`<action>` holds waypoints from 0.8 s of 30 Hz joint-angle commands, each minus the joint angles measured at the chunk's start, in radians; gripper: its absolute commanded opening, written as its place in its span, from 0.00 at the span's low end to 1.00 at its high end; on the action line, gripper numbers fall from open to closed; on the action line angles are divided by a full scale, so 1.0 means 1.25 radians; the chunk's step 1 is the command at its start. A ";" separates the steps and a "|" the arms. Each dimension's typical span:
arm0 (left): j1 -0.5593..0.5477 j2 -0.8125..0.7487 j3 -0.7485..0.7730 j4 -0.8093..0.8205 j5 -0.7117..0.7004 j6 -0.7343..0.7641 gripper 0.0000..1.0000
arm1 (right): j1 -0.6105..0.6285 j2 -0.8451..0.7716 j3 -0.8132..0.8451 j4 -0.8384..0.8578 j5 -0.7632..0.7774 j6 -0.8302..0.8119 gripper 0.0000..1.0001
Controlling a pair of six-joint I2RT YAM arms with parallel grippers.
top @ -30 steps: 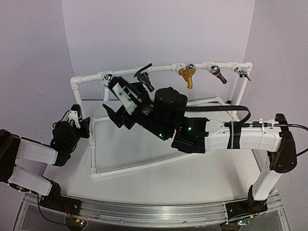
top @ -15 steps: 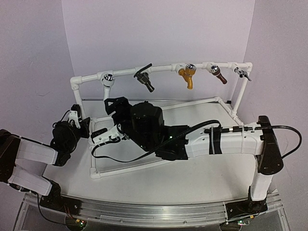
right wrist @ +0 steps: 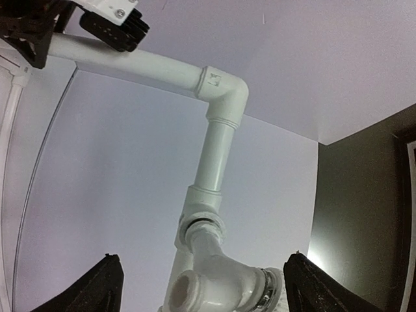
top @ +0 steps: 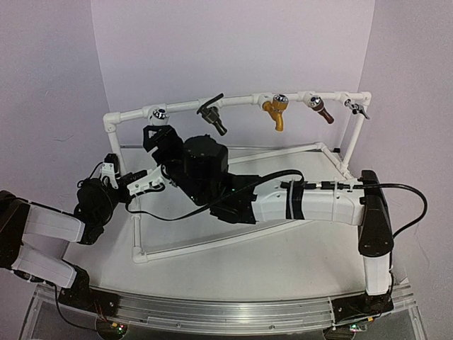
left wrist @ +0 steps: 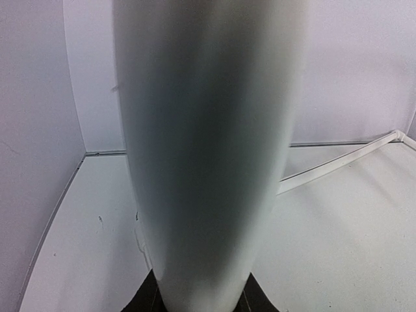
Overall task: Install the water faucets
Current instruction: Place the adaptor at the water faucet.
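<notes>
right gripper (top: 157, 137) has swung left, away from black faucet (top: 212, 113), jaws apart either side of white faucet (right wrist: 211, 289) | both faucets sit on pipe frame (top: 237, 101) top rail | left gripper (top: 112, 173) still clamps the frame's post

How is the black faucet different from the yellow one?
The black faucet is dark with a thin lever sticking up; the yellow tap is golden with a shiny round cap. The black faucet's spout slants sideways; the yellow tap's points downward. Both hang from the white pipe frame.
</notes>
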 commanded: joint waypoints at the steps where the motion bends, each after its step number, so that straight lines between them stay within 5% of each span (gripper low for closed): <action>1: -0.029 -0.012 0.014 0.012 0.105 -0.021 0.00 | -0.016 0.029 0.068 0.046 -0.020 -0.235 0.86; 11: -0.029 -0.013 0.013 0.012 0.105 -0.021 0.00 | -0.043 0.087 0.147 0.056 -0.045 -0.229 0.79; 17: -0.029 -0.011 0.014 0.014 0.104 -0.020 0.00 | -0.044 0.099 0.169 0.072 -0.020 -0.166 0.52; 24: -0.029 -0.003 0.017 0.016 0.107 -0.020 0.00 | -0.043 0.134 0.178 0.176 0.038 -0.038 0.35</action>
